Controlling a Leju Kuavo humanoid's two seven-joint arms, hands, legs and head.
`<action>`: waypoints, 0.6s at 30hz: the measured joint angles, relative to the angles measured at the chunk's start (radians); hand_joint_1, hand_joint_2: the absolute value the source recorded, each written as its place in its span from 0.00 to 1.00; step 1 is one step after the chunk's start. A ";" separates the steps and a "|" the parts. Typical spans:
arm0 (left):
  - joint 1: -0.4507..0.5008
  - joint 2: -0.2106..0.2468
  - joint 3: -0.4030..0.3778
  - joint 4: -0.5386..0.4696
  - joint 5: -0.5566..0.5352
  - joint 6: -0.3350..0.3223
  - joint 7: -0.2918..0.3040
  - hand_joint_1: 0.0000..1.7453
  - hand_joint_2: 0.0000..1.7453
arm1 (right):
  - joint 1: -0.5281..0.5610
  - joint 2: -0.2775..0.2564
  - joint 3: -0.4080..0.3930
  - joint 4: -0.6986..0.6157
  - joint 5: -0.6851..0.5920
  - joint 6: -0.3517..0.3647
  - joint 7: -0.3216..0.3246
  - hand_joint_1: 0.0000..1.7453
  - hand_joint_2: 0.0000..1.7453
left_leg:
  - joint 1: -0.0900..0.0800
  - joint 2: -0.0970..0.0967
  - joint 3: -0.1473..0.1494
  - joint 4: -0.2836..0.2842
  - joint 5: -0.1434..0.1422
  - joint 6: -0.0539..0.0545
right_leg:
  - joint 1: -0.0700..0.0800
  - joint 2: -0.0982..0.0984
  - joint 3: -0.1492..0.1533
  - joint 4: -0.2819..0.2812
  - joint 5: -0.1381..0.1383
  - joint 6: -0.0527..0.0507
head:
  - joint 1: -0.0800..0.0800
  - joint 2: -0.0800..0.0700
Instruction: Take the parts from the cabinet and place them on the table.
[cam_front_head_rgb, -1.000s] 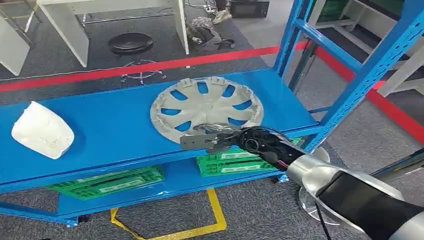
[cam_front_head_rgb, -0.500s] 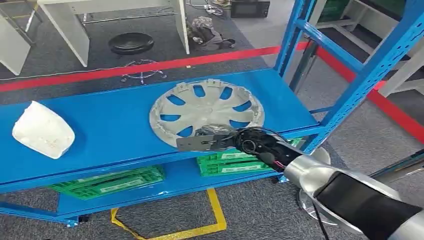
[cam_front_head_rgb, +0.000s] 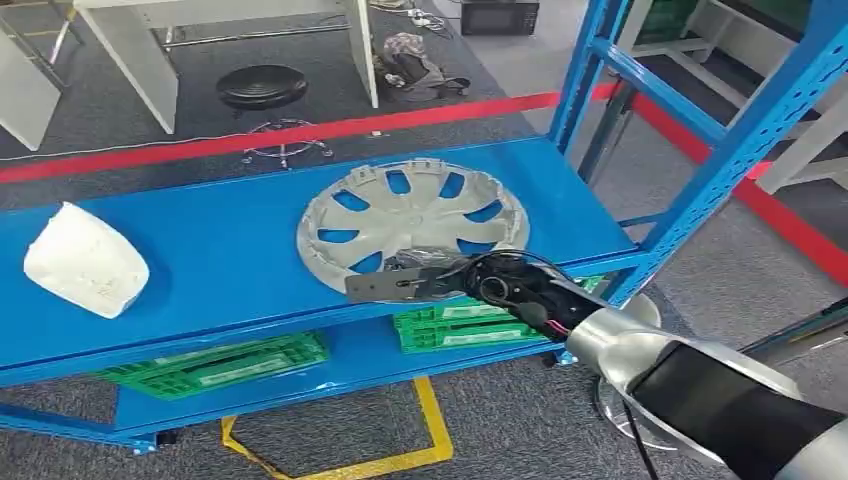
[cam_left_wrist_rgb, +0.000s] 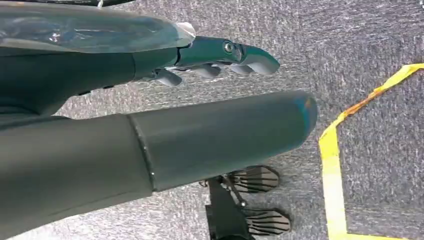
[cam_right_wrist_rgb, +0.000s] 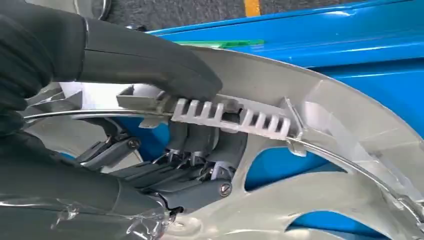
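The grey wheel cover (cam_front_head_rgb: 412, 222) lies on the blue shelf (cam_front_head_rgb: 230, 250) of the cabinet, close to the front edge and nearer to the right post (cam_front_head_rgb: 740, 150). The right hand (cam_front_head_rgb: 430, 280) holds its near rim: in the right wrist view the thumb (cam_right_wrist_rgb: 150, 62) presses on top of the ribbed rim and the fingers (cam_right_wrist_rgb: 200, 145) curl under it. A white part (cam_front_head_rgb: 85, 262) lies far to the left on the same shelf, with open blue surface between the two. Green crates (cam_front_head_rgb: 215, 362) stand on the lower shelf. Behind the cabinet there is grey carpet with a red line (cam_front_head_rgb: 300, 132), a black stool (cam_front_head_rgb: 262, 88) and white furniture. The left hand (cam_left_wrist_rgb: 220, 57) hangs over the carpet, fingers apart, holding nothing.
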 joint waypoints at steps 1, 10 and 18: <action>0.001 0.000 0.000 0.000 0.000 0.000 0.000 0.00 0.00 | 0.000 0.000 -0.002 -0.006 -0.006 0.000 0.002 1.00 1.00 | 0.000 0.000 0.000 0.000 0.000 0.000 | 0.000 0.000 0.000 0.000 0.000 0.000 | 0.000 0.000; 0.014 0.005 0.001 0.000 0.005 0.001 -0.009 0.00 0.00 | -0.037 -0.022 -0.076 -0.110 -0.202 -0.018 0.064 1.00 1.00 | 0.000 0.000 0.000 0.000 0.000 0.000 | 0.000 0.000 -0.001 0.000 0.000 0.000 | 0.000 0.000; 0.016 0.005 0.001 0.000 0.011 0.013 0.002 0.00 0.00 | -0.126 -0.061 -0.227 -0.186 -0.360 -0.075 0.070 1.00 1.00 | 0.000 0.000 -0.001 0.000 0.000 0.000 | -0.001 0.000 -0.001 0.000 0.000 0.000 | 0.000 0.000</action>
